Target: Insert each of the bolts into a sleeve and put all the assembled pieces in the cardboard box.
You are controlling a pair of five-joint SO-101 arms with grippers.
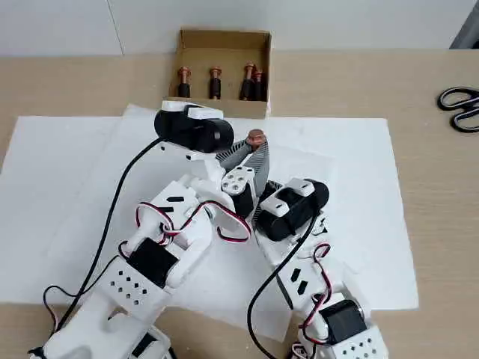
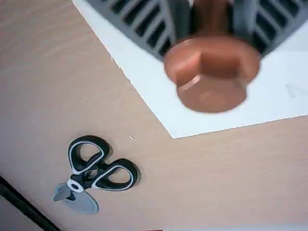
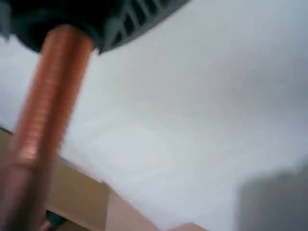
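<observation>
Bolt (image 2: 211, 72) sits gripped between the left claw's (image 2: 209, 19) grey fingers (image 2: 137, 19).

1. Left arm (image 1: 161, 247): held raised and bent, wrist turned across toward the right arm (image 1: 314, 284).
2. Left gripper (image 2: 210, 17): seen clamped on a bolt (image 2: 211, 72), ribbed fingers (image 2: 139, 21) set either side of its shaft.
3. Right arm: folded at the elbow, wrist pitched forward.
4. Right gripper (image 1: 260, 161): set tip to tip with the left; its grip cannot be made out.
</observation>
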